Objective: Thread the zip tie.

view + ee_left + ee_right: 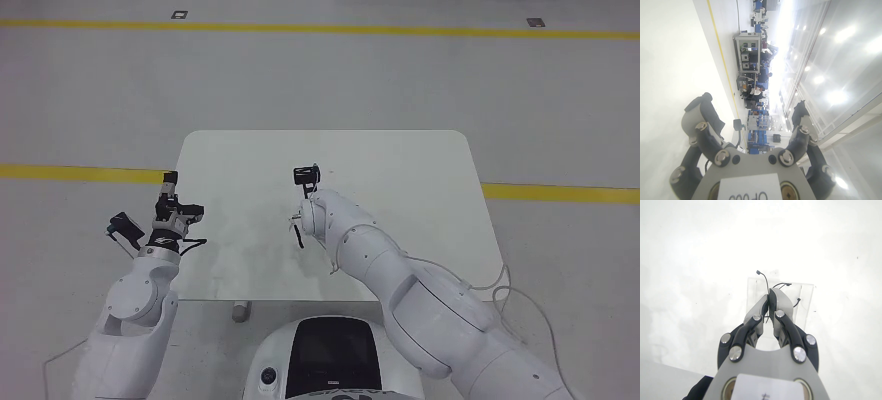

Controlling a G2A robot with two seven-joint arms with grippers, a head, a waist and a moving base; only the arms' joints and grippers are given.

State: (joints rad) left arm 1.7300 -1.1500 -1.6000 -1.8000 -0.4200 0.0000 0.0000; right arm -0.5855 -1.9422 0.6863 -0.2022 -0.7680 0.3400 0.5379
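Black zip tie [766,283], pinched mid-strap in the closed right gripper [769,303] just above a clear tray [807,313] with spare ties [783,285]; left gripper [753,100] agape, empty, well apart from tray; grasp done, threading apparently all left.

Counter [400,200]: plain white, with a few tiny dark specks.
Floor [300,90]: pale grey, crossed by two yellow stripes [300,27].
Right hand [769,294]: pale grey finger shells, black ribbed pads [772,298], black links, bright silver rivets. Base plate is matte grey metal with a white label.
Left hand [753,99]: same scheme. Black fingertips and links, grey plate, silver rivets, white label with dark print.
Zip tie [766,281] at the right hand's pads: solid black.
Spare zip ties [781,285]: also black.
Holder [753,289] under them: clear and colourless, its edges faintly grey.
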